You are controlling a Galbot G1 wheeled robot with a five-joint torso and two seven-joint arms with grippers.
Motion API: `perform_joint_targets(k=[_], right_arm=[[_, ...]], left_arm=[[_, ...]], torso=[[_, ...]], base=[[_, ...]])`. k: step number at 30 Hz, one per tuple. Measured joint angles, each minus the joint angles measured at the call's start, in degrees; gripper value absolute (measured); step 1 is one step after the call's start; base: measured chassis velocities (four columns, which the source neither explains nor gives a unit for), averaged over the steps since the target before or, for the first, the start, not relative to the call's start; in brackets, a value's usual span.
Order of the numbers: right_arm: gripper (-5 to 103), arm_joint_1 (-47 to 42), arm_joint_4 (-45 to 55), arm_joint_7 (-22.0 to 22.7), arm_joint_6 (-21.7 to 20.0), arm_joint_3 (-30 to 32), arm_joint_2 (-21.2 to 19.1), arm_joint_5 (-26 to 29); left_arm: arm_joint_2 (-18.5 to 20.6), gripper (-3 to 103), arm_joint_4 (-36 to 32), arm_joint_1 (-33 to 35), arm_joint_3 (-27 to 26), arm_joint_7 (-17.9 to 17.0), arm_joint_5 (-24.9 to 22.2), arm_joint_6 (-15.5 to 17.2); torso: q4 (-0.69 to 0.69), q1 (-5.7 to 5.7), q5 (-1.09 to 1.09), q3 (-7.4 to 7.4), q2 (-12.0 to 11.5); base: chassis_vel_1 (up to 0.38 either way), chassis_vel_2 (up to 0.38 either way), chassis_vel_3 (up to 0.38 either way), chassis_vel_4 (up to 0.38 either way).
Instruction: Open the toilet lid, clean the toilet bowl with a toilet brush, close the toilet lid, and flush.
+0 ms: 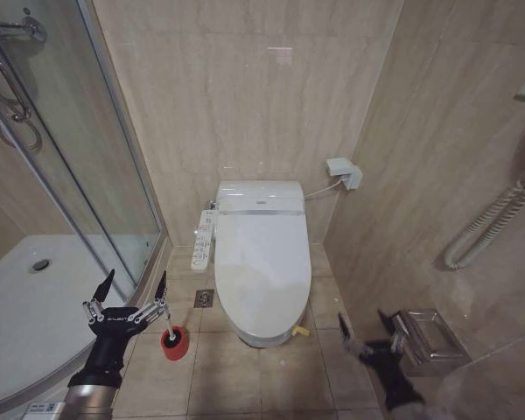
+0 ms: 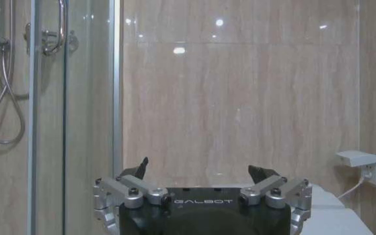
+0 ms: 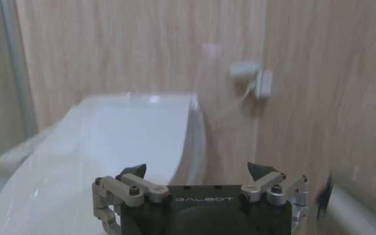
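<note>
Lying shut over the toilet bowl (image 1: 264, 331), the toilet lid (image 1: 261, 267), at the centre of the head view, with its small yellow strap (image 1: 302, 332) projecting at about five o'clock of the rim, presumably as a pull for lifting; judged as the opening step not yet begun.

Hovering at eight o'clock of the lid, the left gripper (image 1: 133, 287), fingers spread wide and holding nothing; sitting just beside it, at its four o'clock, the red cup holder (image 1: 174, 345) with the slim white handle of the toilet brush (image 1: 169, 331) rising from it, apparently parked within the left arm's reach for the cleaning step.

Hanging at four o'clock of the lid, the right gripper (image 1: 366, 329), fingers apart and empty, near the strap side, probably for the lift; facing the lid in the right wrist view.

Covering the floor, beige tiles (image 1: 245, 385), with a small floor drain (image 1: 204, 298) between holder and toilet; lining the walls, glossy beige stone; standing at nine o'clock, a glass shower enclosure (image 1: 61, 175) over a curved white shower tray (image 1: 26, 306); mounted between two and three o'clock of the tank, a wall socket (image 1: 346, 172); fixed at four o'clock, a metal paper holder (image 1: 429, 337).
</note>
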Motion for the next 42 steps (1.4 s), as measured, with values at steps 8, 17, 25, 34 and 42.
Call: perform_joint_targets(k=[8, 17, 25, 34, 42], right_arm=[[100, 5.2, -15.3, -2.4, 2.6, -4.3, 1.8, -6.1], [100, 18.3, -29.7, 0.8, 2.3, -7.0, 3.5, -8.2], [100, 25.1, -39.8, 3.6, 4.1, -5.7, 4.7, -11.8], [100, 25.8, -39.3, 4.9, 3.9, -4.6, 4.0, -10.1], [100, 23.5, -36.1, 4.1, 2.5, -5.3, 3.8, -7.8]], left_arm=[[0.0, 100, 0.0, 0.0, 0.0, 0.0, 0.0, 0.0], [0.0, 100, 0.0, 0.0, 0.0, 0.0, 0.0, 0.0], [0.0, 100, 0.0, 0.0, 0.0, 0.0, 0.0, 0.0], [0.0, 100, 0.0, 0.0, 0.0, 0.0, 0.0, 0.0], [0.0, 100, 0.0, 0.0, 0.0, 0.0, 0.0, 0.0]], torso=[[0.01, 0.01, 0.0, 0.0, 0.0], [0.02, 0.02, 0.01, 0.01, 0.0], [0.01, 0.02, 0.0, 0.01, 0.0], [0.01, 0.02, 0.0, 0.01, 0.0], [0.0, 0.01, 0.0, 0.01, 0.0]], base=[[0.0, 0.0, 0.0, 0.0], [0.0, 0.0, 0.0, 0.0], [0.0, 0.0, 0.0, 0.0], [0.0, 0.0, 0.0, 0.0], [0.0, 0.0, 0.0, 0.0]])
